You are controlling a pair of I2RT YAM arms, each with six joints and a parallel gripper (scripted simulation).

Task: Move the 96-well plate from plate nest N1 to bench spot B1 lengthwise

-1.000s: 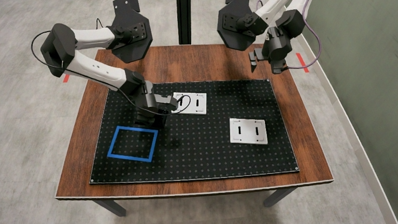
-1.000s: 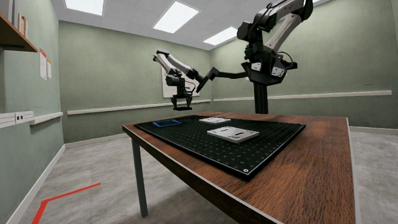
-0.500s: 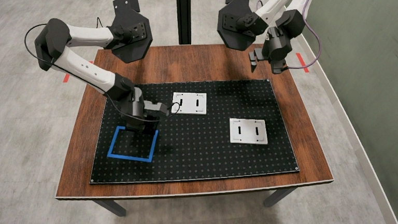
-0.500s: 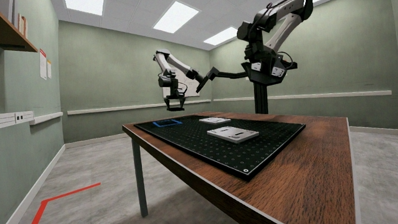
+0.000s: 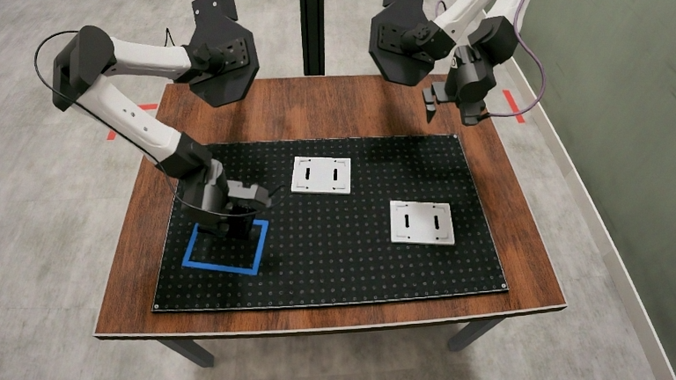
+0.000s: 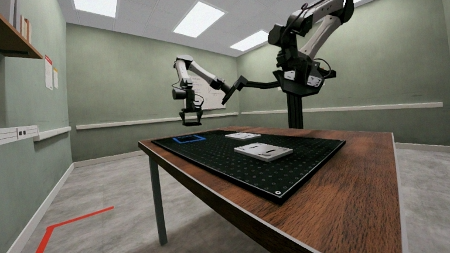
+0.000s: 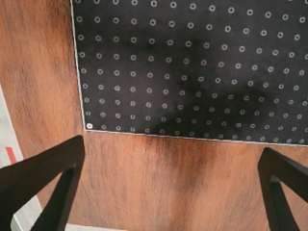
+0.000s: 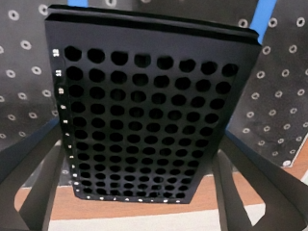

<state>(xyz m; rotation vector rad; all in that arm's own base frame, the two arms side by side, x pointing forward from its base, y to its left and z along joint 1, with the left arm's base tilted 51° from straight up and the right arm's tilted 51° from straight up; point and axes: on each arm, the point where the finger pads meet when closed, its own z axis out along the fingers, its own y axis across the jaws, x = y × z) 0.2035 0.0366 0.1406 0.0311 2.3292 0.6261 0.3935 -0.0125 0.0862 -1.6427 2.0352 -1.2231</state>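
The black 96-well plate [image 5: 240, 229] [image 6: 192, 123] [image 8: 144, 115] is held level by its long sides in my right gripper [image 5: 238, 219] [image 6: 191, 119] [image 8: 141, 127], which is shut on it. Both hang above the bench spot B1, a blue taped outline [image 5: 219, 267] [image 6: 176, 142] [image 8: 264, 16]. In the top view they cover the outline's back side; the outline's front part shows bare board. The white nest N1 [image 5: 422, 234] [image 6: 248, 150] is empty. My left gripper [image 5: 429, 104] [image 7: 172, 151] is open and empty, above the table's arm side.
A second white nest [image 5: 321, 185] [image 6: 244, 135] sits empty between N1 and B1, nearer the arms. Nests and outline are on a black perforated board [image 5: 349, 266] [image 6: 215, 160] [image 7: 159, 58] on the wooden table [image 5: 528, 276] [image 6: 358, 184] [image 7: 144, 183]. The right arm's cable loops beside its gripper.
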